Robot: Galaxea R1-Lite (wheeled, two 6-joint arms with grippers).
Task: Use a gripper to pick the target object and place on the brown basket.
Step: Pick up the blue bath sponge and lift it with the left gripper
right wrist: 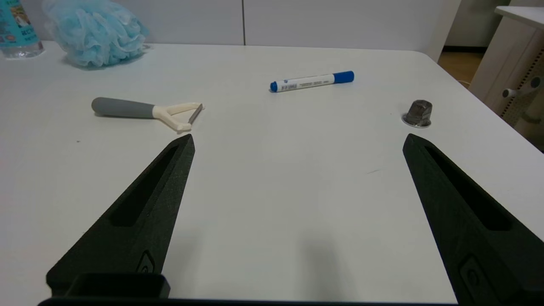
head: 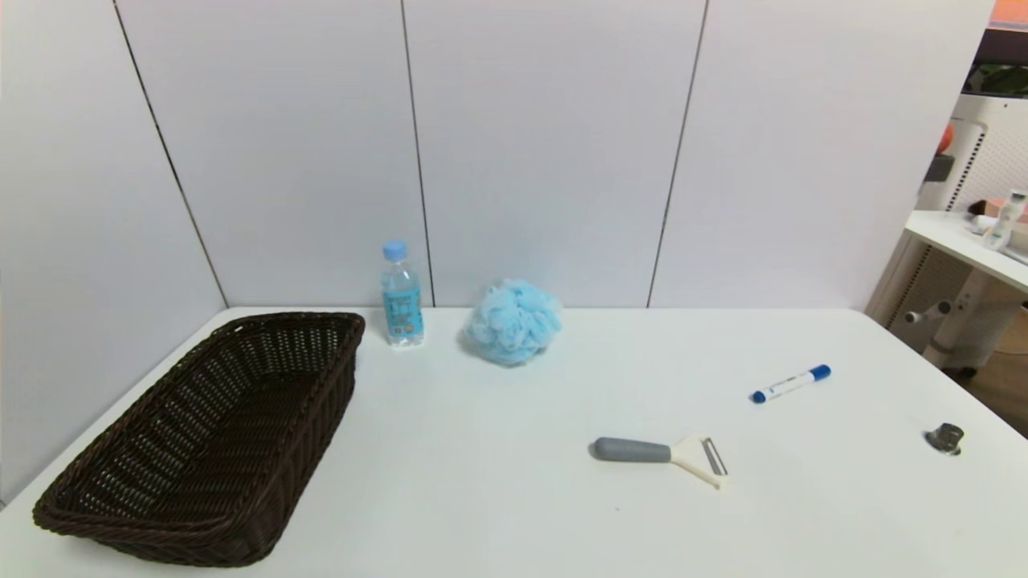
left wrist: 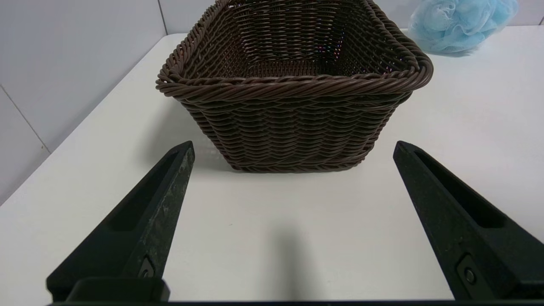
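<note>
The light blue bath pouf [head: 512, 321] sits at the back middle of the white table, near the wall; it also shows in the left wrist view [left wrist: 461, 21] and the right wrist view [right wrist: 95, 32]. The dark brown wicker basket [head: 128, 490] lies empty at the left. Neither arm shows in the head view. My left gripper [left wrist: 293, 146] is open and empty, low over the table just short of the basket's near end [left wrist: 293, 123]. My right gripper [right wrist: 297, 140] is open and empty over bare table, far from the pouf.
A clear water bottle [head: 401, 295] with a blue cap stands between basket and pouf. A grey-handled peeler [head: 662, 454], a blue marker [head: 791, 383] and a small metal cap [head: 945, 438] lie on the right half. A wall runs behind the table.
</note>
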